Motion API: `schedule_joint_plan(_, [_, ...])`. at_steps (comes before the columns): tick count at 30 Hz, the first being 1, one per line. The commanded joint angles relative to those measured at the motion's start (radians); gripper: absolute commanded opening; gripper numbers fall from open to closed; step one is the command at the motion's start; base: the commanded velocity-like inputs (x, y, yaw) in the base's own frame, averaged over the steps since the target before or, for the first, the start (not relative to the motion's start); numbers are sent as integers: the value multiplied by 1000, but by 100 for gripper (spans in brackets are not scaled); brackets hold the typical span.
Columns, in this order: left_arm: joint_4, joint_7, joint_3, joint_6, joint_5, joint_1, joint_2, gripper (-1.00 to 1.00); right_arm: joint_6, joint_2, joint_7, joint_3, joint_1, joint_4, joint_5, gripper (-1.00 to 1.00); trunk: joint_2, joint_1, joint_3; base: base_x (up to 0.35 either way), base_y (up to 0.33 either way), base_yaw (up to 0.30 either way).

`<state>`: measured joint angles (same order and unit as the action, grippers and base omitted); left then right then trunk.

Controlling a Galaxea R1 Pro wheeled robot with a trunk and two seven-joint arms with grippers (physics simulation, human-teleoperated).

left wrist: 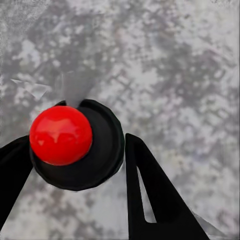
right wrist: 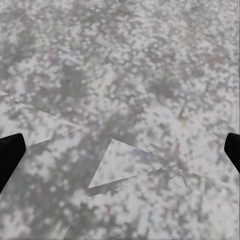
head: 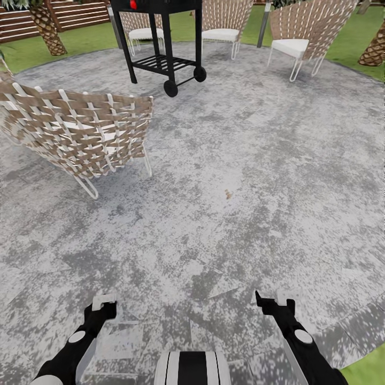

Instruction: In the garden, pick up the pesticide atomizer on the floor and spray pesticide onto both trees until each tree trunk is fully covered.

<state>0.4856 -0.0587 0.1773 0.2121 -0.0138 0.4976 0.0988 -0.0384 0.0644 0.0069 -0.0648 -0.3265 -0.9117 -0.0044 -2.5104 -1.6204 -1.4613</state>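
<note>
Flat, even daylight, no glare. Soft shadow under the chair point(head: 80, 133) at left of the head view. Paving point(head: 240, 160) texture is smeared and blotchy; wrist views are coarse and blurred.

Woven chair point(head: 80, 133) near black grill cart point(head: 160, 43); three more chairs point(head: 299, 32) behind.

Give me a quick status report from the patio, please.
Left gripper shut on the pesticide atomizer, red top between the fingers. Right gripper open, empty. Woven chair close ahead-left, black grill beyond.
</note>
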Motion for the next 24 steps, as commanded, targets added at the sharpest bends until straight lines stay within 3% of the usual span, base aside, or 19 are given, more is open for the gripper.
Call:
schedule_joint_plan(1, [-1, -6, 5, 3, -2, 0, -1, -100, -3, 0, 1, 0, 0, 1, -1, 100, 0, 1, 3, 0, 0, 0])
schedule_joint_plan(19, [-2, -6, 6, 3, -2, 1, -1, -100, -6, 0, -1, 0, 0, 1, -1, 100, 4, 9, 73, 0, 0, 0])
schedule_joint_plan(22, [-6, -6, 13, 4, -3, -7, 14, -100, -9, 4, -4, -4, 0, 3, 1, 100, 5, 10, 89, 0, 0, -101])
schedule_joint_plan(24, [-14, -5, 13, 5, 0, -17, 44, -100, -12, 5, -23, -4, 0, 13, 2, 100, 5, 11, 100, 0, 0, -109])
